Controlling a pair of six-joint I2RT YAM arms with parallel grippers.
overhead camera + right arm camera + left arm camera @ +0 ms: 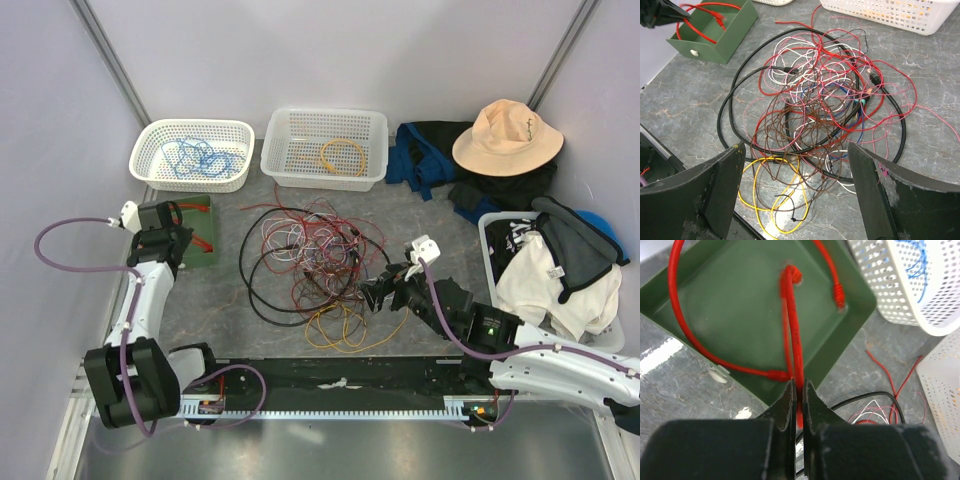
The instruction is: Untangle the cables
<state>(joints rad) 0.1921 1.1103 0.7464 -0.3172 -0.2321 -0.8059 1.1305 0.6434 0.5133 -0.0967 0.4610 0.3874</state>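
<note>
Now the left hand (pixel 799 390) is clamped on a red cable (pixel 794 325), which runs ahead of its fingertips into the green tray (pixel 730 305). Meanwhile the right hand (pixel 796 150) stands with fingers wide apart, holding nothing, and the tangled cables (pixel 825 90) lie heaped on the worktop (pixel 685 105) just ahead of and below it.

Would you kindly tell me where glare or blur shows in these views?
Top external: evenly lit, sharp. Left wrist: white glare on the table, left gripper blurred. Right wrist: glare inside the yellow cable loop, right gripper dark and soft.
</note>
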